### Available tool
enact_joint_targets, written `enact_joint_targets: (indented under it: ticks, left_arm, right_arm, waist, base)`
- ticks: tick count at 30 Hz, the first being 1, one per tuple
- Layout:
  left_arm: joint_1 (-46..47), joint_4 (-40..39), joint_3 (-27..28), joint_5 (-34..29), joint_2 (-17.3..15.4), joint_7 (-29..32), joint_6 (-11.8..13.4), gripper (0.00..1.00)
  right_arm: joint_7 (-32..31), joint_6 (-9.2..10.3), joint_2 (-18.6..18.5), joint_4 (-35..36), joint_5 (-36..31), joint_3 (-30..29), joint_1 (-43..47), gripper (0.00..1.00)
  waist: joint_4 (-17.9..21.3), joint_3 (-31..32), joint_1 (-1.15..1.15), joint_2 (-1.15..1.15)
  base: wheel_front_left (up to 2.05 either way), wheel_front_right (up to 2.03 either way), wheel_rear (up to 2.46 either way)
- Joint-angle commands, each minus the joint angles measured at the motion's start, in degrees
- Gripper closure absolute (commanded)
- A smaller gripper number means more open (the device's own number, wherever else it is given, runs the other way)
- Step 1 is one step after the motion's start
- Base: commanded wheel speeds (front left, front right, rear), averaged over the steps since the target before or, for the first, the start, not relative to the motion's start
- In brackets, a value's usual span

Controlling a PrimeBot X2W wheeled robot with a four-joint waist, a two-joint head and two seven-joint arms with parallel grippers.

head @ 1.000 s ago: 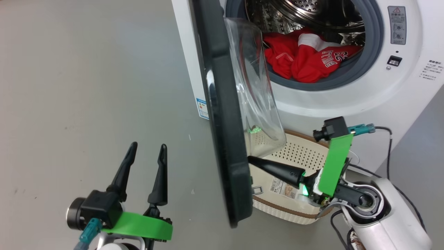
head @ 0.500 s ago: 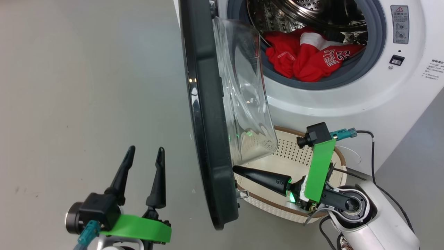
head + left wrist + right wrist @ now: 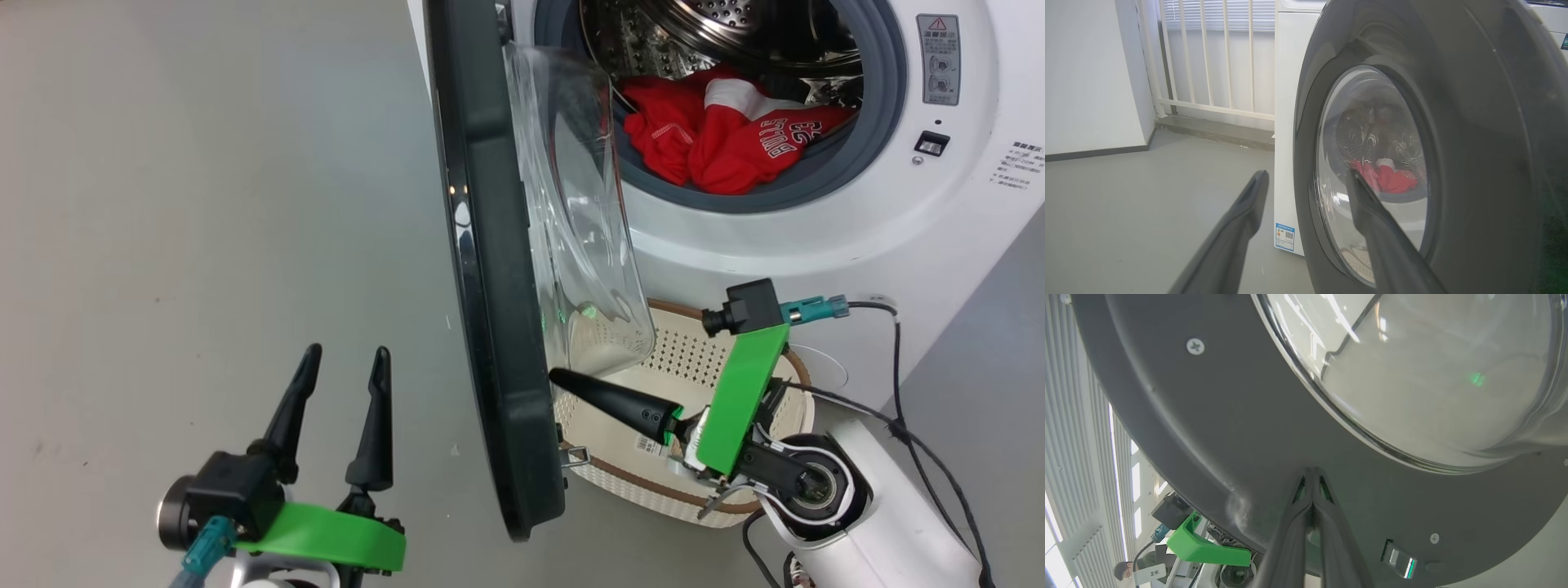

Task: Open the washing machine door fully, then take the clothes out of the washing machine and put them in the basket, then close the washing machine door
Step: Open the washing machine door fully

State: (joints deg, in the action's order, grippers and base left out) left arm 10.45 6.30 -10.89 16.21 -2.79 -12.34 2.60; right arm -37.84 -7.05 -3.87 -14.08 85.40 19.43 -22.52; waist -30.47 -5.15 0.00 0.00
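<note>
The washing machine door (image 3: 490, 269) stands edge-on, swung well out from the washing machine (image 3: 816, 237), its glass bowl (image 3: 584, 212) facing the drum. Red clothes (image 3: 718, 143) with white lettering lie in the drum mouth. The basket (image 3: 710, 359) sits on the floor below the opening, behind the door. My right gripper (image 3: 557, 377) is shut, its tip pressed against the door's inner rim (image 3: 1249, 437) just under the glass, holding nothing. My left gripper (image 3: 347, 353) hangs open on the door's outer side, apart from it. In the left wrist view the clothes (image 3: 1384, 177) show through the window.
Bare grey floor lies left of the door. A white railing (image 3: 1208, 61) and wall stand behind the machine. A black cable (image 3: 898, 359) runs from my right wrist past the machine's lower right. A person (image 3: 1122, 571) appears at the right wrist view's lower left.
The door's free edge has swung further left, away from the drum, with my shut right gripper's tip following it. The left gripper has stayed put and open.
</note>
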Motion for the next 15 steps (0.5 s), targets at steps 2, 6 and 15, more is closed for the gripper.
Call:
enact_joint_targets:
  ticks: [2, 6, 15]
  left_arm:
    - [-0.14, -1.84, 1.65, 0.54, -1.14, 0.02, 0.59, 0.0]
    - [-0.38, -2.04, 1.53, 0.7, -1.26, -0.09, 0.65, 0.0]
    - [-1.32, -3.38, 1.73, 0.69, -1.49, -1.4, 0.68, 0.0]
  right_arm:
    - [3.92, -0.44, 0.54, 3.18, -5.42, 1.25, -1.38, 0.76]
    - [10.8, -0.44, -0.56, 5.12, -17.02, 2.06, -0.55, 0.05]
    - [25.12, -0.44, -0.45, 6.88, -41.49, 1.51, 2.72, 0.0]
  waist:
    - [0.07, 0.09, 0.0, 0.0]
    - [0.11, 0.13, 0.0, 0.0]
    - [0.34, 0.72, 0.0, 0.0]
  base:
    - [0.0, 0.0, 0.0]
    - [0.0, 0.0, 0.0]
    - [0.0, 0.0, 0.0]
